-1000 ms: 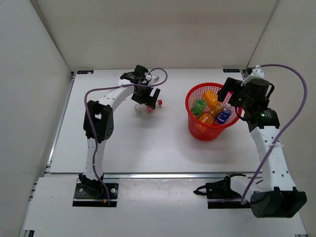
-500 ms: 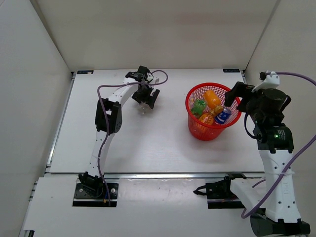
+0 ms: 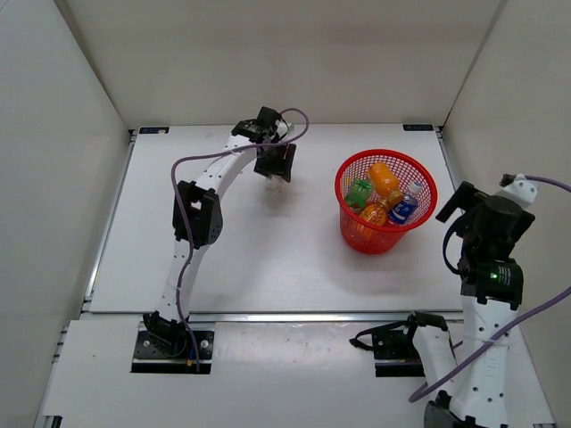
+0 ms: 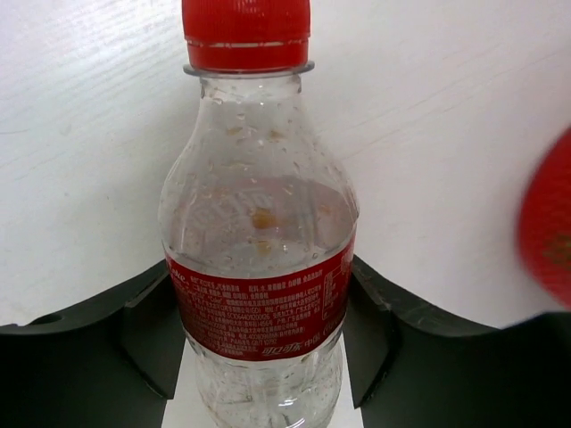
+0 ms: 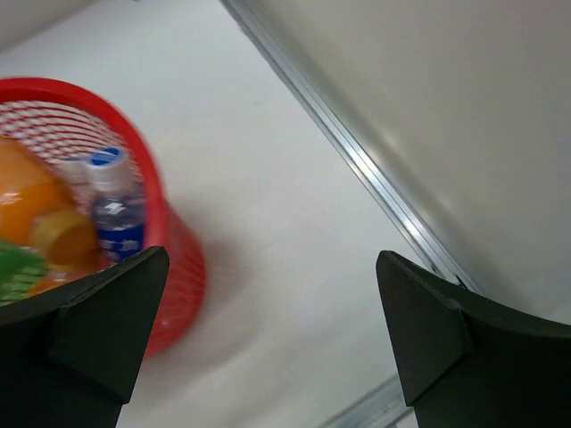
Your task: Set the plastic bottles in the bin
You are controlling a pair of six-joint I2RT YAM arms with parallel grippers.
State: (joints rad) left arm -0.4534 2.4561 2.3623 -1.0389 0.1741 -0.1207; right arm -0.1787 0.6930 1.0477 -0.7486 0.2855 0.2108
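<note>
**Left end effector clamped on red-capped bottle; four bottles in bin**

Left end effector (image 3: 274,167): over the far part of the surface (image 3: 268,259), well left of the bin (image 3: 386,153). Its fingers (image 4: 143,330) are closed on either side of a clear red-capped bottle (image 4: 259,250), gripping at the red label. The bottle's cap points up toward the wrist. Whether the bottle touches the surface cannot be told.

Right end effector (image 5: 272,263): near the right edge of the surface, just beside the bin. Its fingers are apart, with nothing between them.

Bin contents: two orange bottles (image 3: 384,178), one green bottle (image 3: 359,192) and one blue-labelled bottle (image 3: 403,209) with a blue cap, against the right wall.
</note>
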